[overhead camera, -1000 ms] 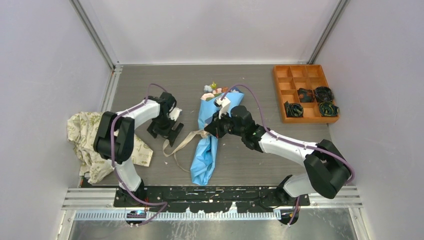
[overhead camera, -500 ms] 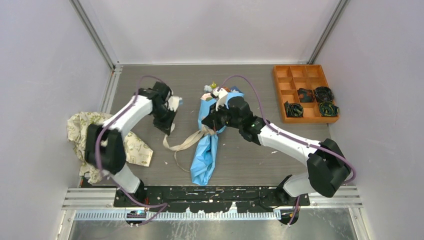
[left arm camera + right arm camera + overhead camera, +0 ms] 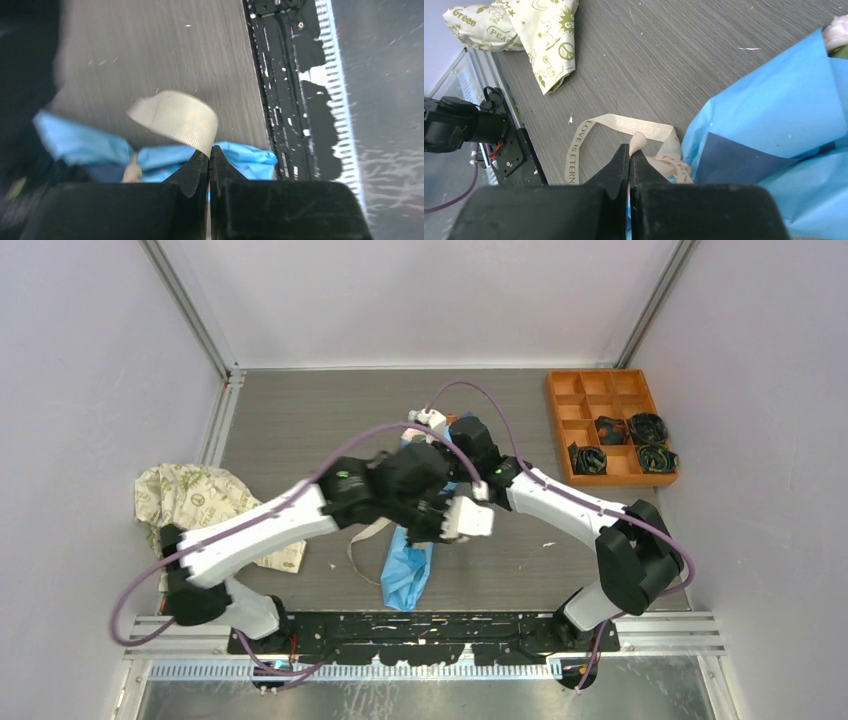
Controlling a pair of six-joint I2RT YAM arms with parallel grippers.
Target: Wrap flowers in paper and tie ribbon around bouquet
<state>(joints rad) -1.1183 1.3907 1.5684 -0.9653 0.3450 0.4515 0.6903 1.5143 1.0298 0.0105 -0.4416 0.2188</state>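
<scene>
The bouquet is a light blue paper [image 3: 405, 570] cone lying mid-table; most of it is hidden under my arms in the top view. A pale pink bloom of the flowers [image 3: 837, 31] peeks from the paper [image 3: 774, 110]. The beige ribbon [image 3: 575, 150] loops on the table beside the cone and carries printed letters. My right gripper [image 3: 629, 150] is shut on one ribbon end. My left gripper [image 3: 210, 151], reaching across over the cone [image 3: 432, 532], is shut on another stretch of ribbon [image 3: 177, 120], which curls up from its fingertips above the blue paper [image 3: 80, 145].
A cream cloth with green print [image 3: 190, 502] lies crumpled at the left edge. An orange compartment tray [image 3: 562, 430] with dark coils [image 3: 612, 430] stands at the back right. The black rail [image 3: 285, 90] runs along the near table edge.
My left arm swung from the left side across to the bouquet, and its gripper went from open to shut on the ribbon. My right gripper shifted toward the back, still holding its ribbon end.
</scene>
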